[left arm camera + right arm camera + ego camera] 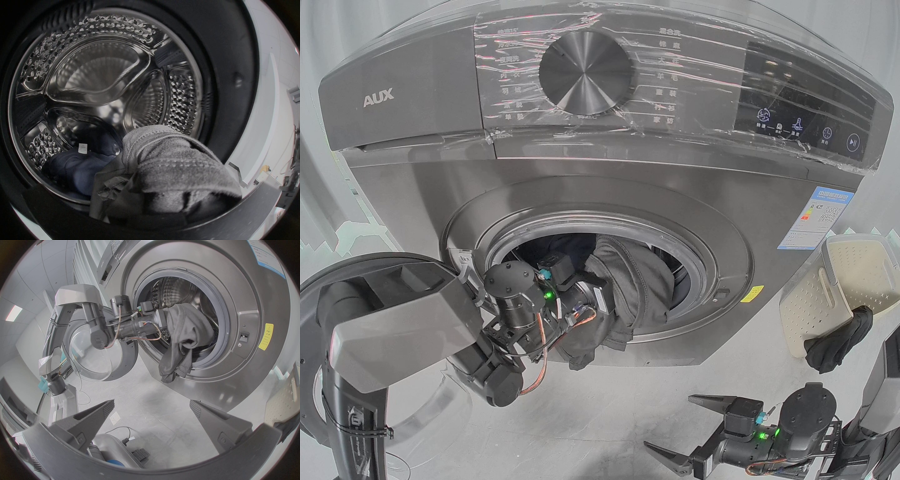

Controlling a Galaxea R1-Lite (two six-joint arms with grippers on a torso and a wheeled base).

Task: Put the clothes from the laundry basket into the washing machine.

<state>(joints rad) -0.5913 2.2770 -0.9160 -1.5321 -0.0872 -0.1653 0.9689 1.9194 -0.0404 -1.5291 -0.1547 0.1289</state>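
The grey garment (637,281) lies in the mouth of the washing machine (650,187). It is draped over the end of the left tool (599,299) at the left side of the round opening. Part of the cloth is bunched inside the opening. The rest spills over the lower rim, and a tail hangs down the front panel, clear of the floor (600,412). The cloth covers the tip of the left tool, which is most likely closed on the garment. In the left wrist view the grey garment (175,168) sits in the foreground. Behind it, a dark blue garment (78,168) with a small white label lies at the bottom of the steel drum (103,72).

The machine's glass door (93,355) stands swung open on the robot's left, beside the left arm.

On the robot's right, just beside the machine's lower right corner, is the cream perforated laundry basket (850,275), tilted. A black garment (840,340) hangs over its lower rim.

The right tool (690,431) hangs low over the floor, in front of the machine and near the basket. Its two dark fingers are spread wide with nothing between them, and it points down and to the left.
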